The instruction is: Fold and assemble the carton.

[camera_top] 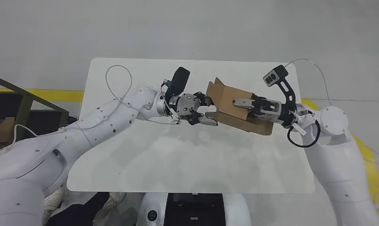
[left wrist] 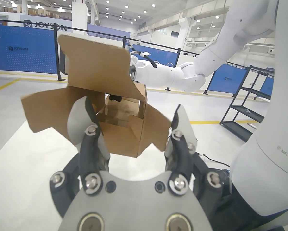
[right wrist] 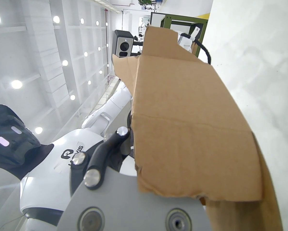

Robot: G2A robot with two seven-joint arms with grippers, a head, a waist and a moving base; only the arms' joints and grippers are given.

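One carton point(camera_top: 225, 96) is held above the table point(camera_top: 148, 161), its open end facing the left gripper point(left wrist: 132, 118).
The right gripper point(camera_top: 240, 103) is clamped on the far wall, apparently steadying the carton. The left gripper, spread wide and empty, looks ready to fold the flaps point(left wrist: 93, 66). Count: one carton, two grippers, at least three splayed flaps.

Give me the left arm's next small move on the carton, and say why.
Probably ease the left gripper forward to press one side flap inward. The right gripper holds the carton over the table. The end facing the left gripper is open with its flaps splayed outward, and the left gripper's open fingers sit at that end, so a flap looks within easy reach.
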